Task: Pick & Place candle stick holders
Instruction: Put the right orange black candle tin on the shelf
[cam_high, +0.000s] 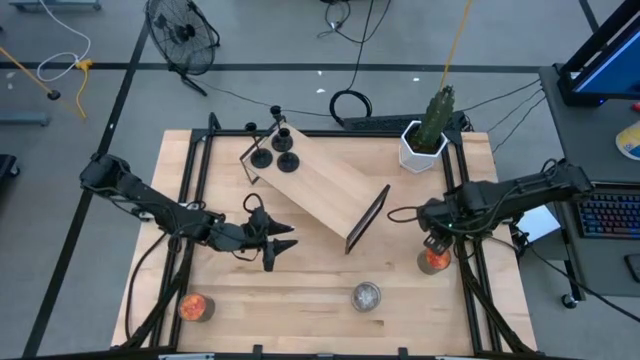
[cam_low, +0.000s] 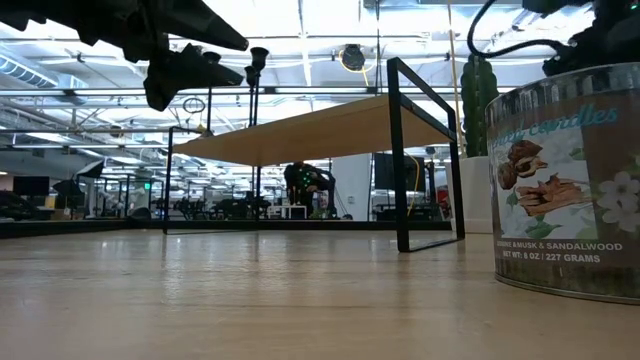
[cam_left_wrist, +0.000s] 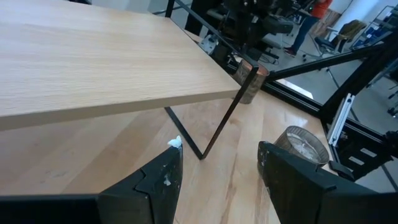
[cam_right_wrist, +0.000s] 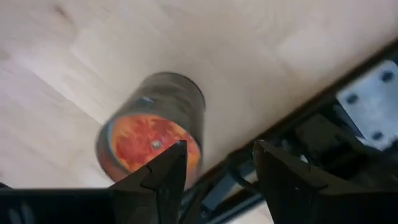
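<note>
While both arms hang over the wooden table (cam_high: 300, 290), the count from above is three black holders (cam_high: 275, 150) clustered on the far-left end of the small raised shelf (cam_high: 320, 190), two orange cups and one silvery cup (cam_high: 366, 296) near the front edge. One orange cup (cam_high: 195, 307) sits front left, the other orange cup (cam_high: 434, 260) at the right edge, directly under the right gripper (cam_high: 436, 243). Right wrist view shows those jaws spread, cup (cam_right_wrist: 152, 140) beyond the fingertips, not pinched. Left gripper (cam_high: 283, 246) mid-left, jaws spread, empty; its wrist view catches the shelf's underside leg. Low view alone shows a printed label on the near cup (cam_low: 565, 180) and an open office beyond. Cactus pot (cam_high: 425, 140) far right.
</note>
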